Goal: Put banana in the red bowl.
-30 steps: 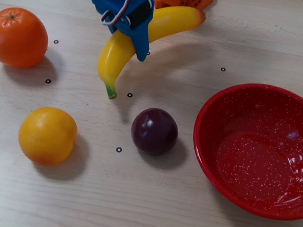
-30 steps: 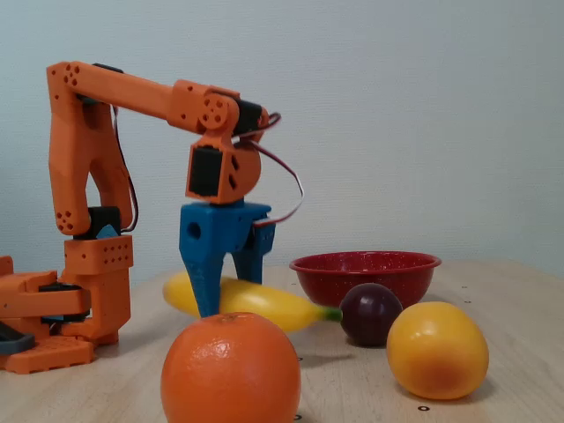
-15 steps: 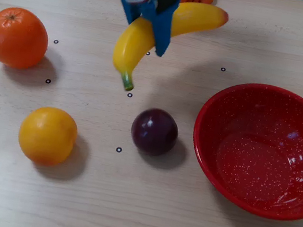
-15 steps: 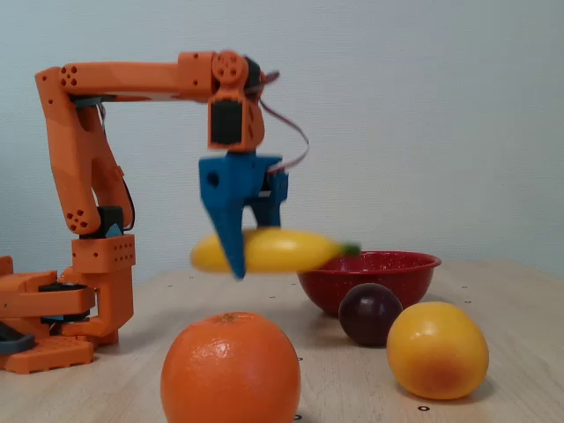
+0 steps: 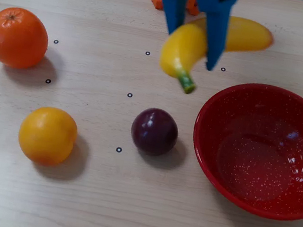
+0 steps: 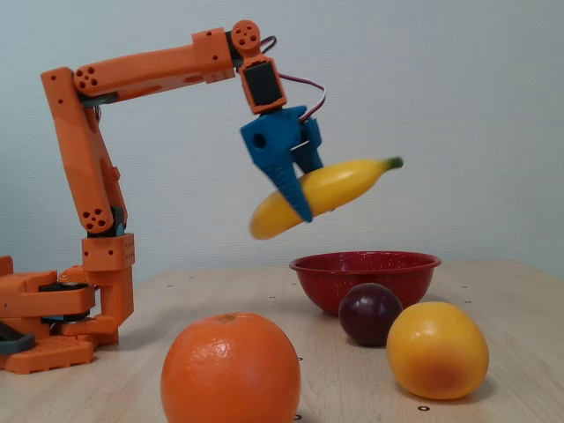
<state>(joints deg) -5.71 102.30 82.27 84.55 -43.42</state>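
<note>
Overhead view
Gripper (image 5: 195,48): blue, fingers clamped across the middle of the banana (image 5: 180,48).
Banana: held clear of the table (image 5: 82,207), green stem tip pointing down-frame, reddish blunt end at upper right; up-frame and left of the red bowl (image 5: 205,158), not in it.
Red bowl: lower right on the table, upright, nothing inside.
Plum (image 5: 155,131): dark purple, just left of the bowl's rim, apart from it.
Orange (image 5: 17,37): far left.
Yellow-orange fruit (image 5: 48,135): lower left, below the orange in the frame.

Fixed view
Arm (image 6: 88,167): orange, base at left, reaching right.
Gripper (image 6: 304,198): closed around the banana (image 6: 344,185).
Banana: in the air, tilted, stem end higher and to the right, well above the red bowl (image 6: 366,273).
Plum (image 6: 370,313): in front of the bowl.
Yellow-orange fruit (image 6: 437,349): right foreground.
Orange (image 6: 230,368): nearest the camera.
</note>
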